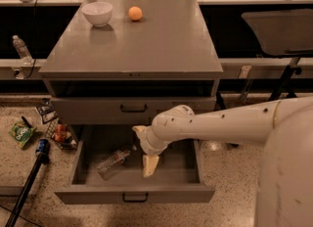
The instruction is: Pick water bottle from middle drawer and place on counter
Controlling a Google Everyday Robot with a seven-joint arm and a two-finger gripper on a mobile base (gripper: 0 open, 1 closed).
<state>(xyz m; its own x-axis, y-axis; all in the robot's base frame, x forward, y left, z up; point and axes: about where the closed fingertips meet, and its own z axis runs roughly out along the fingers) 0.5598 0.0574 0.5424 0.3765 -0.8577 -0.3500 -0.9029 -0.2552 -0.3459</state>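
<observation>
The water bottle lies on its side in the left half of the open middle drawer, cap toward the upper right. My gripper hangs inside the drawer, pointing down, just to the right of the bottle and apart from it. It holds nothing that I can see. The counter is the grey top of the cabinet above.
A white bowl and an orange sit at the counter's back. A shut drawer front is above the open one. Another clear bottle stands on the left ledge. A green packet, a can and a blue-handled pole lie on the floor at left.
</observation>
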